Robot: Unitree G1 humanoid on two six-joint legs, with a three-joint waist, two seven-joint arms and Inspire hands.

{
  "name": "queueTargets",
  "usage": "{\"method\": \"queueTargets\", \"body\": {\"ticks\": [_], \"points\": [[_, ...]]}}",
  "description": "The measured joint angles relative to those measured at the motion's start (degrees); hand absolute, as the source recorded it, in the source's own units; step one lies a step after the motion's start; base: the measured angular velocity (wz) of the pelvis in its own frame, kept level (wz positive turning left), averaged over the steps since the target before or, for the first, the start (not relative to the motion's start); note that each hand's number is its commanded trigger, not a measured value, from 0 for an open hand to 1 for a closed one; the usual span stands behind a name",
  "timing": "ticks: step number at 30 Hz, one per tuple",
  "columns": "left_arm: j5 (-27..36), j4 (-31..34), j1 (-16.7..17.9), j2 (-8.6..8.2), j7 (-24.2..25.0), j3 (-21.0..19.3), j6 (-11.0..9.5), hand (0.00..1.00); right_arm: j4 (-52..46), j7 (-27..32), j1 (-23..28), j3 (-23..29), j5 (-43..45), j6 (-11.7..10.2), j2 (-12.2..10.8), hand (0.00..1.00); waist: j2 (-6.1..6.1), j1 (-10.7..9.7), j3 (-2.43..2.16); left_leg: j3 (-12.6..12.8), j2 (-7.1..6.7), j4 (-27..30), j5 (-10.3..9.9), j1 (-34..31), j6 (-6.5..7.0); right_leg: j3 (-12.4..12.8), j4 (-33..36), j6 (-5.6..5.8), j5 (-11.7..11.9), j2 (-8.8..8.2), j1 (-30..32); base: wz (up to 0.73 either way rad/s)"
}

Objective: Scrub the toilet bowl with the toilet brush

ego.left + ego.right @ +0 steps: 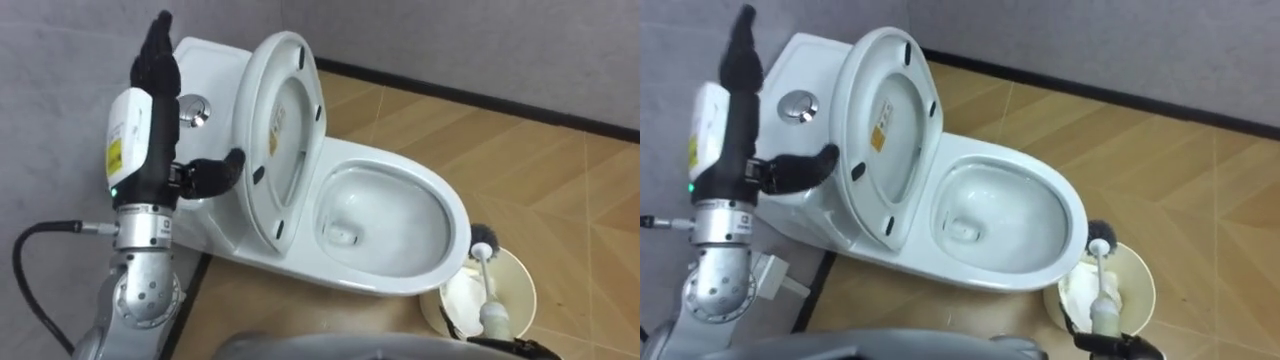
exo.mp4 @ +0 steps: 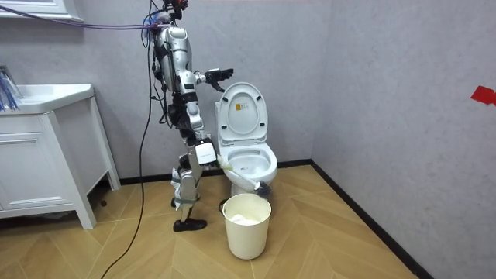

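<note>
The left robot hand (image 1: 155, 75) was raised with its fingers straight and pointing forward and the thumb spread sideways. It gripped nothing. The raised toilet lid (image 1: 285, 120) stood just beside the thumb. The flush button (image 1: 197, 108) lay on the cistern (image 1: 215, 60) close behind the hand. Beyond the lid, on the side away from this hand, the toilet (image 1: 400, 160) bowl was uncovered.

The right robot hand (image 1: 505, 343) was closed on the handle of the toilet brush (image 1: 487, 280). The brush ran forward from this hand. Its dark head (image 1: 483, 238) was outside the bowl, close to the rim, above a cream bucket (image 1: 520, 280). The bucket stood on the wooden floor (image 1: 560, 170), directly under the brush and against the toilet.

The eye views gave the thumb-to-lid spacing and the bowl interior. The room view showed the robot standing upright beside the toilet, with the right robot hand low at thigh level. It also showed a white vanity cabinet (image 2: 46, 147) well behind the robot.
</note>
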State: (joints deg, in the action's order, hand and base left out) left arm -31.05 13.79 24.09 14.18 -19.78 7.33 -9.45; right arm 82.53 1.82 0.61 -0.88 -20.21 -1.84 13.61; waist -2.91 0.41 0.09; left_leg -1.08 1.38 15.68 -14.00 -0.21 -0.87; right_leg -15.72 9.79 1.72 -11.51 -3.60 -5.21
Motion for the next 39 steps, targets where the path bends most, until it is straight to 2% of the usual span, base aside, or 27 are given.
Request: {"method": "queueTargets", "body": {"ticks": [5, 10, 13, 17, 22, 24, 25, 26, 27, 31, 34, 36, 39], "points": [[2.27, -1.64, 0.13, 0.12, 0.10, 0.35, -0.04, 0.00, -0.27, 0.16, -1.32, -0.05, 2.61, 0.08, 0.29, 1.00, -0.70, 0.33, 0.25, 0.32, -0.02, -0.26, -0.01, 0.96, 0.01, 0.35, 0.11, 0.01, 0.00, -0.06, -0.67, -0.03], [2.17, -1.94, 0.13, 0.48, 0.39, 0.82, -0.04, 0.00, -0.44, 0.12, -2.93, -0.09, 3.18, 0.09, 0.88, 1.00, -0.51, 0.42, 0.34, 0.55, 0.03, -0.48, -0.02, 0.90, 0.02, 0.70, 0.25, 0.02, 0.02, -0.01, -0.34, -0.01], [2.12, -2.23, 0.15, 0.53, 0.33, 0.79, -0.06, 0.00, -1.13, 0.13, -2.90, -0.13, 4.32, 0.28, 1.46, 1.00, -0.21, 1.29, 0.34, 0.74, 0.06, -0.93, 0.00, 0.92, 0.03, 0.88, 0.23, 0.02, 0.02, -0.01, -0.10, -0.04], [2.15, -5.91, 0.87, 0.57, 0.20, 0.52, -1.28, 0.00, -2.66, 0.12, -2.81, -0.11, 5.09, 0.76, 2.20, 1.00, -0.03, 2.15, 0.44, 1.15, 0.07, -1.71, 0.09, 1.47, 0.07, 1.37, 0.19, 0.04, 0.04, 0.00, -0.02, -0.04], [1.96, -12.01, 1.97, 0.59, 0.40, 0.79, -1.56, 0.00, -4.29, -0.04, -2.79, -0.11, 5.01, 0.78, 2.88, 1.00, 0.06, 3.30, 0.50, 1.24, 0.04, -2.35, 0.49, 1.94, -0.03, 1.38, -0.03, 0.03, 0.03, 0.01, -0.30, 0.00], [0.48, -18.43, 1.43, 0.61, 0.77, 0.97, 1.02, 0.00, -5.46, -0.25, -2.79, -0.62, 4.91, 0.60, 2.93, 1.00, -0.10, 3.03, 0.48, 1.24, 0.06, -2.36, 0.56, 1.55, -0.09, 1.45, -0.08, 0.02, 0.03, 0.06, 0.12, 0.00], [-0.01, -20.13, 1.47, 0.75, 1.08, 1.03, 1.53, 0.00, -5.52, -0.43, -2.78, -0.71, 4.91, 0.58, 2.93, 1.00, -0.16, 2.99, 0.51, 1.24, 0.05, -2.37, 0.56, 1.47, -0.09, 1.45, -0.10, 0.02, 0.03, 0.06, 0.19, 0.00], [-1.08, -22.32, 1.65, 0.86, 1.52, 0.82, 2.28, 0.00, -5.51, -0.94, -2.55, -0.69, 4.90, 0.57, 2.93, 1.00, -0.10, 2.93, 0.41, 1.24, 0.05, -2.44, 0.56, 1.42, -0.09, 1.42, -0.21, 0.02, 0.02, 0.06, 0.23, 0.00], [-2.94, -22.11, 1.82, 1.30, 1.56, 0.88, 1.85, 0.00, -5.43, -1.51, -2.11, -0.70, 4.89, 0.58, 2.99, 1.00, -0.46, 2.98, 0.34, 1.24, 0.05, -2.55, 0.56, 1.33, -0.09, 1.41, -0.24, 0.03, 0.02, 0.06, 0.38, 0.00], [-4.96, -22.09, 1.76, 1.36, 1.32, 0.62, 1.55, 0.00, -5.47, -2.50, -1.75, -0.83, 4.97, 0.58, 3.63, 1.00, -0.89, 3.51, 0.21, 1.27, 0.05, -2.66, 0.56, 1.10, -0.08, 1.41, -0.21, 0.03, 0.02, 0.05, 0.59, 0.00], [-6.85, -22.64, 1.82, 2.47, 1.73, 0.51, 1.58, 0.00, -6.10, -2.76, -0.80, -1.68, 4.99, 0.58, 3.77, 1.00, -0.68, 4.08, 0.10, 1.29, 0.08, -2.68, 0.57, 1.66, -0.08, 1.43, -0.21, 0.03, 0.02, 0.06, 0.21, -0.02], [-8.11, -24.05, 1.64, 2.69, 1.77, 0.43, 1.53, 0.00, -6.57, -2.76, -0.32, -1.69, 5.04, 0.58, 4.05, 1.00, -0.25, 4.40, -0.11, 1.73, 0.11, -2.92, 0.58, 1.97, -0.08, 1.49, -0.23, 0.03, 0.03, 0.05, 0.15, -0.09], [-9.78, -24.69, 1.66, 2.79, 2.00, 0.06, 1.89, 0.00, -6.82, -3.26, 0.12, -0.97, 5.06, 0.62, 4.05, 1.00, -0.09, 4.19, -0.14, 1.84, 0.14, -2.90, 0.58, 2.11, -0.08, 1.46, -0.21, 0.03, 0.03, 0.04, 0.07, -0.02]]}}
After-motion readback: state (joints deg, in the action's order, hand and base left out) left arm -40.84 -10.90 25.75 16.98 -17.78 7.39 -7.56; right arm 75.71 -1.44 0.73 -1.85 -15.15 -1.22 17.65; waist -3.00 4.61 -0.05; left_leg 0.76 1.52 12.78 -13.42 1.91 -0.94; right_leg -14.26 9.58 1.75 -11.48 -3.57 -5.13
